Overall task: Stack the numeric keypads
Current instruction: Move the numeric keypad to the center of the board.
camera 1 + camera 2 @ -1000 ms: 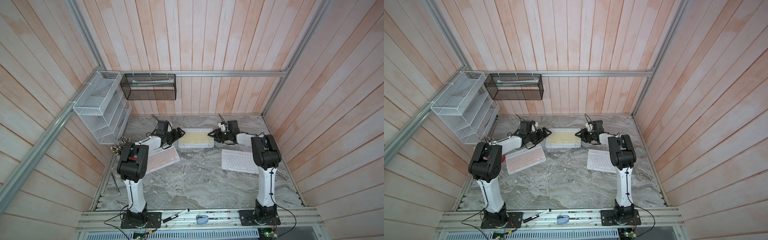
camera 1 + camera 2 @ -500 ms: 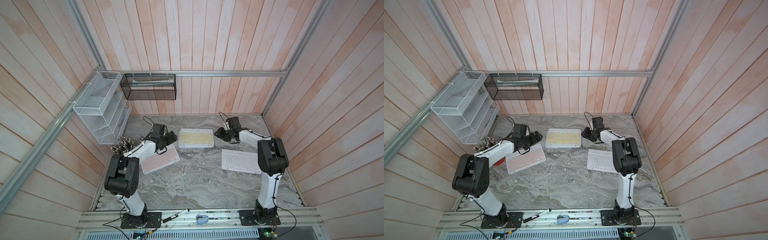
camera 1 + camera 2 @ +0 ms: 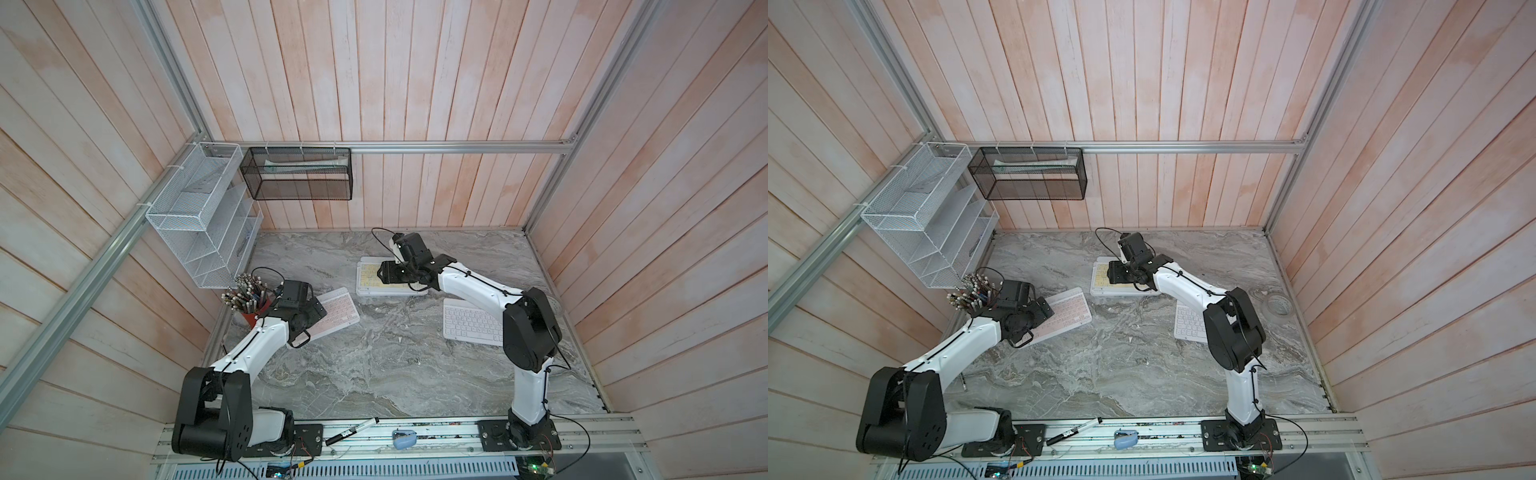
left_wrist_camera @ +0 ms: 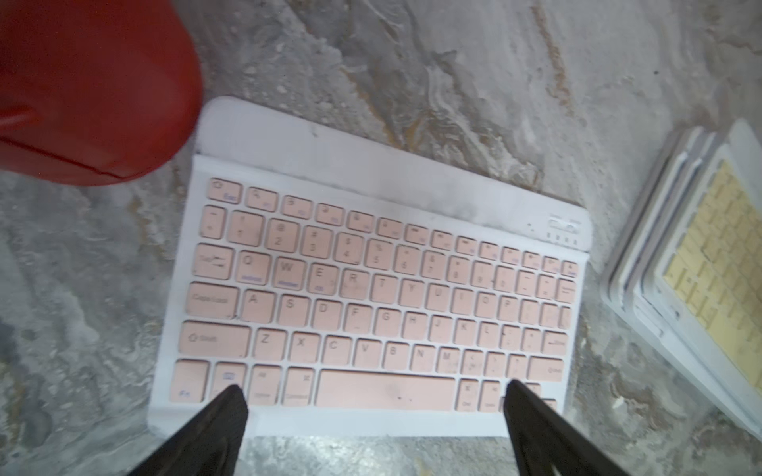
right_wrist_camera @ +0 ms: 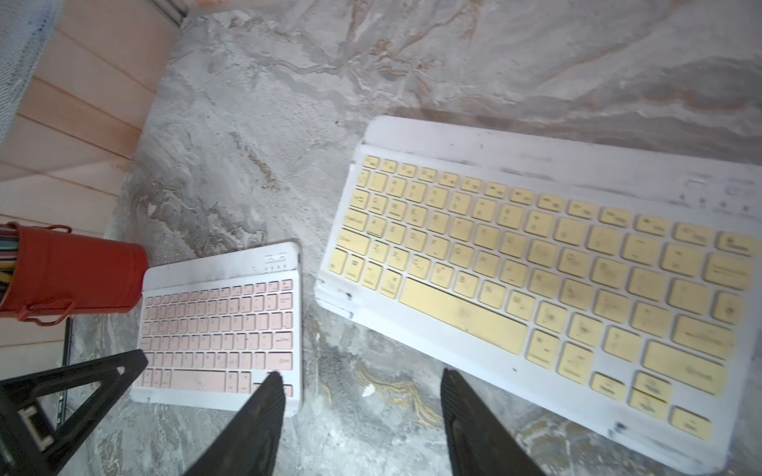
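A yellow-keyed keypad (image 3: pixel 374 282) (image 5: pixel 556 268) tops a stack of white-framed keypads (image 4: pixel 643 288) at the back middle. A pink keypad (image 3: pixel 338 311) (image 4: pixel 371 296) lies flat to its left, and a white keypad (image 3: pixel 467 326) to its right. My left gripper (image 4: pixel 375 391) (image 3: pixel 318 311) hovers open over the pink keypad's near long edge, one fingertip (image 4: pixel 235 397) toward each end of its bottom key row. My right gripper (image 5: pixel 363 379) (image 3: pixel 384 272) is open and holds nothing, above the stack's left end; bare table between the pink keypad and the stack shows between its fingers.
A red cup of pencils (image 3: pixel 249 297) (image 4: pixel 90 90) stands just left of the pink keypad. A white wire rack (image 3: pixel 203 224) and a black mesh basket (image 3: pixel 297 174) hang on the walls. A marker (image 3: pixel 351 430) lies on the front rail.
Both grippers left the yellow keypad's ends. The left one drew back to the pink keypad. The right one swung left over the stack and its jaws spread wider.
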